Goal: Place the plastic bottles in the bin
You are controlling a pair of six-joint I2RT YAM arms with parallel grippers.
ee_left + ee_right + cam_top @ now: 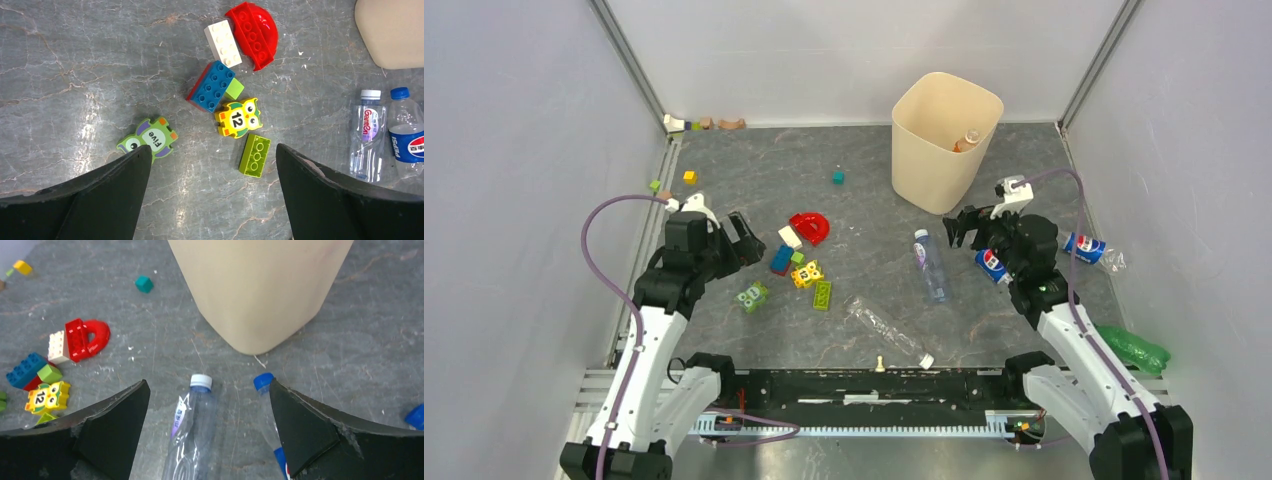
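Observation:
The cream-beige bin (946, 140) stands at the back, with a bottle (969, 140) showing inside it. A clear water bottle (931, 265) with a white cap lies in front of the bin. A Pepsi bottle (992, 264) lies just right of it, partly under my right gripper (969, 226). That gripper is open and empty above both bottles; the water bottle (192, 430) lies between its fingers and the Pepsi cap (262, 381) at the right finger. My left gripper (742, 240) is open and empty over the toy blocks.
A second Pepsi bottle (1092, 250) and a green bottle (1134, 348) lie at the right wall. A crushed clear bottle (889, 332) lies near the front edge. Toy blocks (799, 262) and a red arch (810, 227) are scattered centre-left. Small cubes lie at the back left.

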